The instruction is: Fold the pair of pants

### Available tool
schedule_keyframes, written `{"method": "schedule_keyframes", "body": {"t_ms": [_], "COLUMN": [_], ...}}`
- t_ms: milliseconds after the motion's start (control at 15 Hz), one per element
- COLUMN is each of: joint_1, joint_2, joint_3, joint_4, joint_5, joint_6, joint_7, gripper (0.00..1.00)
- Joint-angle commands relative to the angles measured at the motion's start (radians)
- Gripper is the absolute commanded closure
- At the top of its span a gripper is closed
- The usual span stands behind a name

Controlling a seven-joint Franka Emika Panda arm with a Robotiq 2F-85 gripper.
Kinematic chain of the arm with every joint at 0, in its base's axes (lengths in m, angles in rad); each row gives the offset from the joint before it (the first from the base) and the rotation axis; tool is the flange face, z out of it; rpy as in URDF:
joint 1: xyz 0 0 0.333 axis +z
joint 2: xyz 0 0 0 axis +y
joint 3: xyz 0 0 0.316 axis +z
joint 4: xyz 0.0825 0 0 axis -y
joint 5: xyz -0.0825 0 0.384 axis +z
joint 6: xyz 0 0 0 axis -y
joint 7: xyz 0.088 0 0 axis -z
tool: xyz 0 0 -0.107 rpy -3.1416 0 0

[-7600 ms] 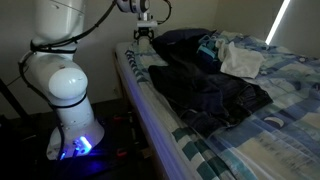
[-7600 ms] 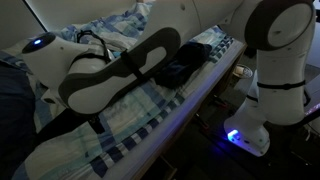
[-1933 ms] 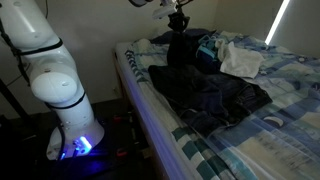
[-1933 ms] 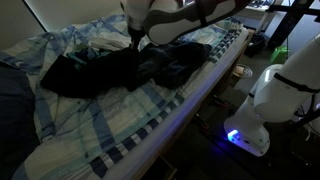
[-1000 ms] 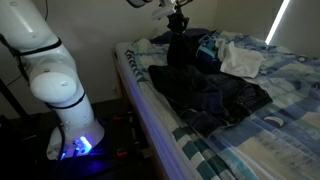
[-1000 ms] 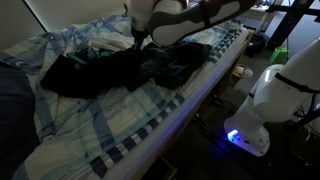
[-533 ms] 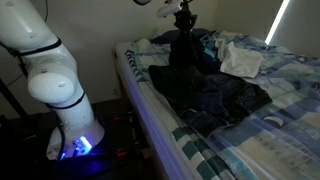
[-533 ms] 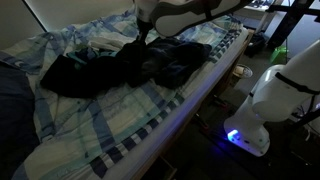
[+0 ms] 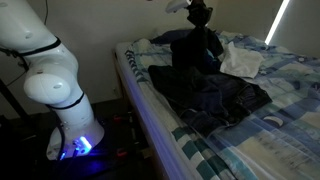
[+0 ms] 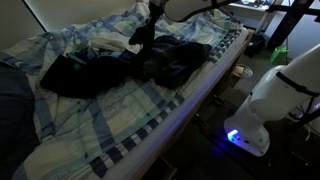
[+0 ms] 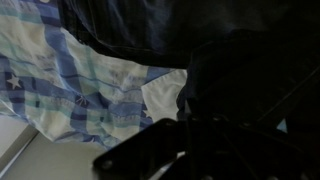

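The dark pants [image 9: 215, 100] lie crumpled across the blue checked bed in both exterior views. My gripper [image 9: 200, 14] is high above the mattress, shut on one end of the pants, which hangs down from it as a dark strip [image 9: 195, 50]. In an exterior view, the gripper [image 10: 155, 12] holds that lifted end above the rest of the pants [image 10: 90, 72]. In the wrist view dark pants fabric [image 11: 230, 60] fills most of the picture, and the gripper [image 11: 190, 150] is only a dark shape low down.
A white garment [image 9: 240, 60] lies on the bed beyond the pants, also showing in the wrist view [image 11: 162, 95]. The checked sheet [image 11: 80, 80] covers the mattress. The robot's white base [image 9: 60, 90] stands beside the bed's edge [image 9: 150, 110], close to the wall.
The gripper has carried the held end of the pants up and across the bed, away from the bed's edge. The hanging strip of fabric has followed it.
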Motion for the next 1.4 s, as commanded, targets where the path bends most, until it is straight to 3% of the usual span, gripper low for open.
{"method": "schedule_keyframes", "body": {"t_ms": [0, 733, 1333], "joint_1": [-0.049, -0.149, -0.196], "joint_2": [0.012, 0.048, 0.123], "joint_3": [-0.016, -0.095, -0.180], "joint_4": [0.017, -0.016, -0.065], "joint_5": [-0.014, -0.007, 0.026], "joint_6": [0.037, 0.060, 0.148], "joint_7": [0.045, 0.161, 0.151], "gripper": [0.99, 0.99, 0.99]}}
